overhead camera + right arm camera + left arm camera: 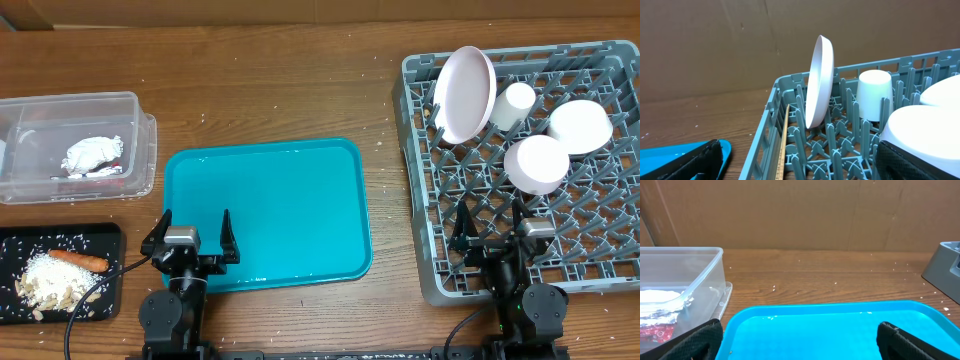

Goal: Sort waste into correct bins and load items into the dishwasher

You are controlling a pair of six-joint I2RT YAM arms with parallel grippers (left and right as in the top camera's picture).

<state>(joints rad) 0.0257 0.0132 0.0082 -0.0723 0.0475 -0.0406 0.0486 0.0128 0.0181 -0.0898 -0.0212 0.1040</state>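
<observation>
Brown wooden surface (280,90) runs under everything, backed by a cardboard wall (790,215) at 12 o'clock. I take the teal tray (290,200) as the middle of the dial.

At 10 o'clock lies the clear tub (130,130), with the crumpled napkin (92,152) inside and the red wrapper (655,331) touching its near side. At 8 o'clock sits the black tray (110,240), holding the rice scraps (45,278) with the carrot (78,259) along the far edge of the heap. Stray grains (205,118) speckle the wood.

At 3 o'clock stands the dish rack (420,230). The plate (463,92) is up on edge among the pegs at its far left corner, with the cup (514,104) just beside it. The far bowl (579,126) and the near bowl (537,163) sit dome-up. A chopstick (781,145) runs along the rack's left wall.

My left hand (195,228) is spread wide over the teal tray's left edge at 9 o'clock, with only tray between the fingers. My right hand (492,225) is spread too, over the rack's near rows, with upright pegs below and the near bowl close ahead at 1 o'clock.
</observation>
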